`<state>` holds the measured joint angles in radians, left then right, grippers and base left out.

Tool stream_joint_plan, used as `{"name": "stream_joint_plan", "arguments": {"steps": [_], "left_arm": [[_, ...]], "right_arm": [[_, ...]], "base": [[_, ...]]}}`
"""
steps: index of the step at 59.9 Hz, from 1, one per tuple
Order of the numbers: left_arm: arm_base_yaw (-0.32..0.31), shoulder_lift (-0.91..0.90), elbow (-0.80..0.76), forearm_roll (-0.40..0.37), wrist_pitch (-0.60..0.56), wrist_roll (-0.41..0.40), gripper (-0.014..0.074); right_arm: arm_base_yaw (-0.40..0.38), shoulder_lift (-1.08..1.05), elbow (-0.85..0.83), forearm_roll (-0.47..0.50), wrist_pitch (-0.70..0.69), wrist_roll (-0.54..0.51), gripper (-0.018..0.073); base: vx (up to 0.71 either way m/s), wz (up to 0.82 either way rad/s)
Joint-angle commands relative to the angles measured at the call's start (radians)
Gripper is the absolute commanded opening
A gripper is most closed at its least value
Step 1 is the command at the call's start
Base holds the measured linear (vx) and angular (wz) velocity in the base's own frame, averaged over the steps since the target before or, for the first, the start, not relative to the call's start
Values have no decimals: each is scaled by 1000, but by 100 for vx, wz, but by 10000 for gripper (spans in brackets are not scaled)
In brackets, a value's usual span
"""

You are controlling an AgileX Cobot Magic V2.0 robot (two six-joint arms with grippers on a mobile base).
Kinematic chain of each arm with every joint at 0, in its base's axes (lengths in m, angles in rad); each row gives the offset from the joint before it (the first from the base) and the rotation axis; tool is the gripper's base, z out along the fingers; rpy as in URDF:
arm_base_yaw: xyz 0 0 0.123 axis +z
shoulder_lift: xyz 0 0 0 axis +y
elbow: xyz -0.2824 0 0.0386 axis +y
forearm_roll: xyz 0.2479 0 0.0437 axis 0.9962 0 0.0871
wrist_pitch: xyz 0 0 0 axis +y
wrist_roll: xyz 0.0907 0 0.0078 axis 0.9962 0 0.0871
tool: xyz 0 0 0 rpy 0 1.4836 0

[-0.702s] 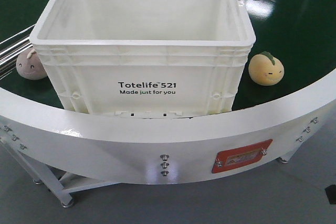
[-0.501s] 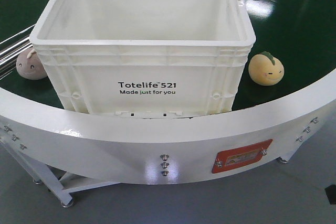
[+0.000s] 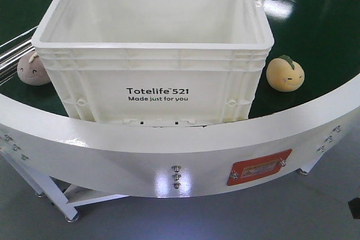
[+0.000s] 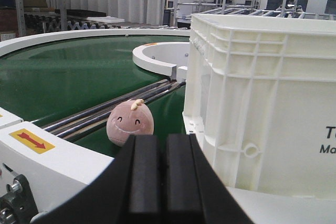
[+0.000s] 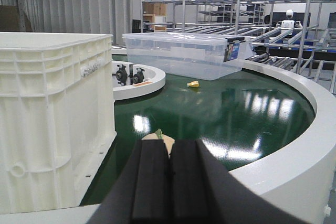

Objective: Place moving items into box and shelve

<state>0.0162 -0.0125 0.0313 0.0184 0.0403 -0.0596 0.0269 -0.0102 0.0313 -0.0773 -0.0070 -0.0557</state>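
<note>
One white box [image 3: 152, 91] stands on the green conveyor belt [image 3: 315, 37]. One yellow-orange plush toy [image 3: 285, 74] lies on the belt near the box's right side, and one pink plush toy [image 3: 32, 70] lies at its left. Only the front view shows both toys. The left wrist view shows the pink one beyond the left hand [image 4: 163, 145], fingers pressed together and empty. The right wrist view adds one clear bin [image 5: 184, 56] beyond the right hand [image 5: 169, 150], also pressed together and empty.

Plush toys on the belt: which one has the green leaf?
The yellow-orange plush on the right of the white crate in the front view; the pink plush on its left has only a pale tuft.
</note>
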Motion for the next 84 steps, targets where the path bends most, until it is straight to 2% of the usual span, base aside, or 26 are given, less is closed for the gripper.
{"name": "stream_joint_plan", "arguments": {"steps": [1,7,14,21,27,39,56,62,69,76,81,84], "left_arm": [[-5,-14,16,-4,-96,-2,-13],[-5,-14,-33,-4,-113,-2,-13],[-5,-13,-151,4,-110,-2,-13],[-5,7,-306,13,-76,5,-13],[-5,74,-450,13,19,5,-13],[-5,256,-679,12,283,5,-13],[-5,404,-703,11,525,5,-13],[-5,419,-702,11,623,5,-13],[-5,420,-699,11,651,-7,-10],[-5,420,-699,11,676,-7,48],[-5,423,-699,11,695,-4,164],[-5,429,-699,11,701,3,263]], "right_arm": [[-4,-14,14,3,-100,-7,-15],[-4,-14,-30,42,-108,23,-15],[-4,-14,-135,45,-92,22,-15],[-4,-8,-274,23,-7,5,-15],[-4,37,-403,21,84,-19,-15],[-4,204,-603,26,309,-21,-15],[-4,437,-635,77,561,-19,-15],[-4,506,-635,89,611,-19,-15],[-4,575,-635,90,624,-17,-11],[-4,636,-635,89,639,-18,60],[-4,686,-635,88,634,-29,185],[-4,718,-635,88,625,-32,290]], "base": [[0,0],[0,0],[0,0],[0,0],[0,0],[0,0],[0,0],[0,0],[0,0],[0,0],[0,0],[0,0]]}}
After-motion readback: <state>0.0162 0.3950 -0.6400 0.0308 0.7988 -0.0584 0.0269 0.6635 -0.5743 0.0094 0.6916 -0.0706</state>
